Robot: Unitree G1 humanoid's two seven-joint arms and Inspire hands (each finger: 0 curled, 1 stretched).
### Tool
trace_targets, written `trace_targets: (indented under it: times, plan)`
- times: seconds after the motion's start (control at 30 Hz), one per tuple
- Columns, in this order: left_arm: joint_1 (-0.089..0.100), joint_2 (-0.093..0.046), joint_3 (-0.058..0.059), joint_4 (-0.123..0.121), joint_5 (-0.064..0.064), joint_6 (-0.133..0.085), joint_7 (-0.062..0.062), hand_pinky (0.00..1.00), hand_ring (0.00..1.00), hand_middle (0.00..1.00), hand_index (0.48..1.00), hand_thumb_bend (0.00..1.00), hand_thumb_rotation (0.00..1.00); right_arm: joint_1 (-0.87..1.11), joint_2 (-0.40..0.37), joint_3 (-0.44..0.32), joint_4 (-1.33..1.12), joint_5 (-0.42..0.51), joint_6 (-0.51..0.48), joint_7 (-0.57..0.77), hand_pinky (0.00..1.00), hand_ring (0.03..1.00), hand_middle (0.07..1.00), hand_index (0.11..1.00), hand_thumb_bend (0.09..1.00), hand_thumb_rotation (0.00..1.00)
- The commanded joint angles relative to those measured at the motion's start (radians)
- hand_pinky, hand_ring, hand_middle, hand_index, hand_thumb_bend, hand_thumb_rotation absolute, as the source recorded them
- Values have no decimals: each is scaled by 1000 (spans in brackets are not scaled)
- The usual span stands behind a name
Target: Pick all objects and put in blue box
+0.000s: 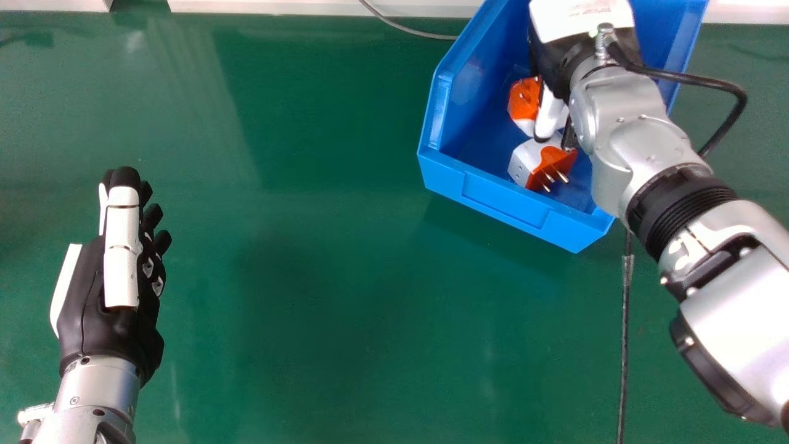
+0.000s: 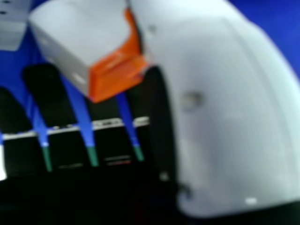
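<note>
My right hand (image 1: pixel 551 114) is inside the blue box (image 1: pixel 502 197), its white thumb pointing down among the plug adapters. One orange and white adapter (image 1: pixel 524 102) lies beside the thumb; a second adapter (image 1: pixel 529 161), prongs showing, rests near the box's front wall. Seen in the right hand view, my right hand (image 2: pixel 51 98) is mostly closed, with an orange and white adapter (image 2: pixel 79 37) against them and close to the thumb. Part of another white adapter (image 2: pixel 11 23) shows there too. My left hand (image 1: pixel 120 265) is open above the green table at the left.
The box stands at the back right of the green table (image 1: pixel 345 296), under my right forearm. A dark cable runs down the table beside the box, and a thin grey cable reaches its back left side. A pale edge borders the table's back.
</note>
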Motion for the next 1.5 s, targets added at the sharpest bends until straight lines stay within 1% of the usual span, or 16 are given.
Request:
trace_targets:
  times: [0.0, 0.07, 0.13, 0.17, 0.33, 0.47, 0.57, 0.63, 0.7, 0.83, 1.0, 1.1, 1.27, 1.33, 1.4, 1.47]
  plan:
    - [-6, 9, 8, -22, -6, -6, 4, 1000, 1000, 1000, 1000, 498, 996, -60, -4, 10, -8, -14, 20, -29, 331, 470, 554, 615, 556, 250]
    - [-6, 10, 6, -26, -4, -1, 7, 1000, 1000, 1000, 1000, 497, 997, -67, -1, 39, 5, -36, 33, -16, 440, 587, 695, 741, 598, 378]
    - [-6, 10, 3, -30, -3, 1, 8, 1000, 1000, 1000, 1000, 494, 1000, -77, 5, 63, 22, -46, 49, 7, 534, 667, 781, 826, 602, 455]
    - [-5, 10, 3, -28, -2, -5, 5, 1000, 1000, 1000, 1000, 492, 1000, -80, 10, 62, 28, -41, 58, 11, 584, 708, 825, 866, 605, 484]
    - [-5, 10, 3, -22, -3, -13, 2, 1000, 1000, 1000, 1000, 498, 1000, -54, 9, 23, -19, -3, 76, -22, 756, 897, 975, 953, 669, 553]
    - [-5, 11, -1, -33, 8, 1, 12, 1000, 1000, 1000, 1000, 483, 1000, -51, 6, 23, -35, 3, 86, -15, 807, 961, 999, 972, 730, 570]
    - [-6, 13, -1, -36, 4, 11, 11, 1000, 1000, 1000, 1000, 487, 1000, -51, 3, 24, -38, 1, 80, -18, 854, 983, 1000, 979, 753, 577]
    - [-9, 13, 1, -28, 1, 2, 6, 1000, 1000, 1000, 1000, 489, 1000, -53, 5, 21, -39, 3, 83, -20, 887, 996, 1000, 986, 758, 573]
    - [-12, 12, 2, -26, -3, 4, 6, 1000, 1000, 1000, 1000, 492, 1000, -57, 4, 28, -39, -4, 83, -15, 888, 999, 1000, 986, 758, 580]
    - [-14, 11, -3, -28, 7, 7, 12, 1000, 1000, 1000, 1000, 491, 1000, -66, 0, 41, -43, -17, 81, -5, 899, 1000, 1000, 981, 733, 573]
    - [-22, 9, 0, -20, -3, 3, 8, 1000, 1000, 1000, 1000, 481, 1000, -64, 4, 30, -62, -2, 98, -12, 815, 955, 1000, 949, 715, 479]
    - [-20, 12, -2, -20, 1, 1, 5, 1000, 1000, 1000, 1000, 499, 1000, -41, 0, 26, -117, -3, 117, -8, 757, 920, 996, 931, 705, 460]
    - [-14, 13, -4, -30, 9, 5, 9, 1000, 1000, 1000, 1000, 499, 1000, 89, -31, -34, -424, 14, 204, 50, 770, 936, 1000, 926, 679, 439]
    - [-12, 16, -1, -28, 8, 2, 5, 1000, 1000, 1000, 1000, 506, 1000, 179, -50, -57, -623, 1, 264, 105, 775, 947, 1000, 939, 671, 449]
    - [-11, 19, 1, -20, 11, -12, 0, 1000, 1000, 1000, 1000, 505, 1000, 274, -68, -70, -811, -24, 316, 146, 767, 941, 998, 947, 688, 439]
    - [-9, 22, 3, -23, 10, -6, -1, 1000, 1000, 1000, 1000, 508, 1000, 358, -77, -80, -955, -50, 349, 153, 759, 932, 991, 940, 709, 423]
